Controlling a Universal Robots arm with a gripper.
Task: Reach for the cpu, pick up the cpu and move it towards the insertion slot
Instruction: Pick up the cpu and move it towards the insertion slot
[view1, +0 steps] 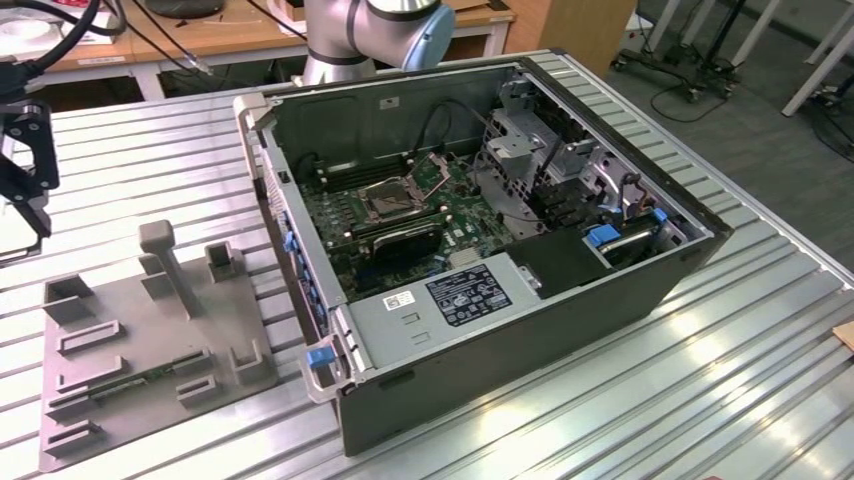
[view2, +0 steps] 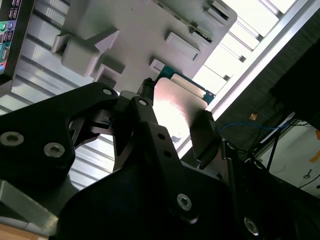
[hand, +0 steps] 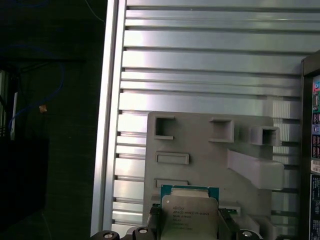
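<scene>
My gripper (view2: 176, 112) is clamped on the cpu (view2: 172, 97), with the fingers (view2: 204, 131) pinching its opposite edges. I see the cpu over the fixture (hand: 200, 140) on the table (hand: 200, 60). The slot (view1: 390, 200) sits well apart, inside the case (view1: 534, 340) toward the exterior view's right.

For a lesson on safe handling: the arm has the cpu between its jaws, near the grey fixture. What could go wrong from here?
1. The gripper seems to grip the cpu by two edges only, so it could slip or tilt in the jaws.
2. The slot lies deep in the case, near cables and metal walls; the arm might snag or bump there.
3. A tilted cpu could meet the slot askew and damage it.
</scene>
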